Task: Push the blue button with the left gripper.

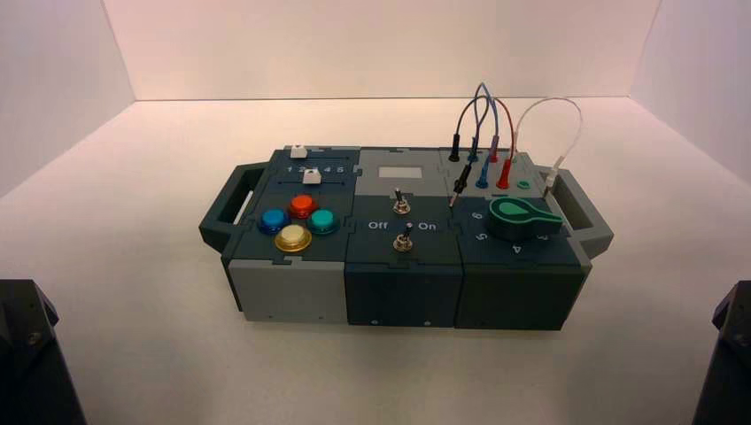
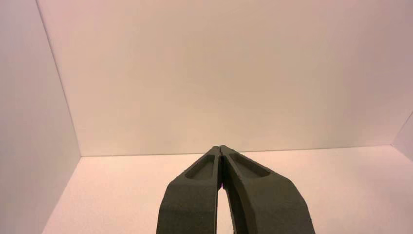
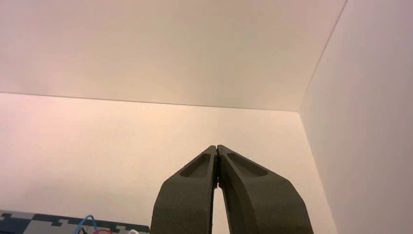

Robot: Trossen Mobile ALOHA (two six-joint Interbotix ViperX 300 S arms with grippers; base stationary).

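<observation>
Both arms parked at the near corners, well apart from the box (image 1: 292, 292)

Glossy blue button (image 1: 271, 221) (leftmost of four domes) sits uncovered; left gripper (image 2: 220, 147) and right gripper (image 3: 216, 146) both have tapered fingers pressed together.

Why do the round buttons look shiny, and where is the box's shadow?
High view: light from above puts small bright glints on the blue button and its domed neighbours; the box casts only a soft shadow at its front foot. Left wrist view: the left gripper, jaws shut, is a dark shape against bright pinkish walls.

Right gripper (image 3: 216, 147) (jaws together) above box (image 3: 29, 222)
</observation>
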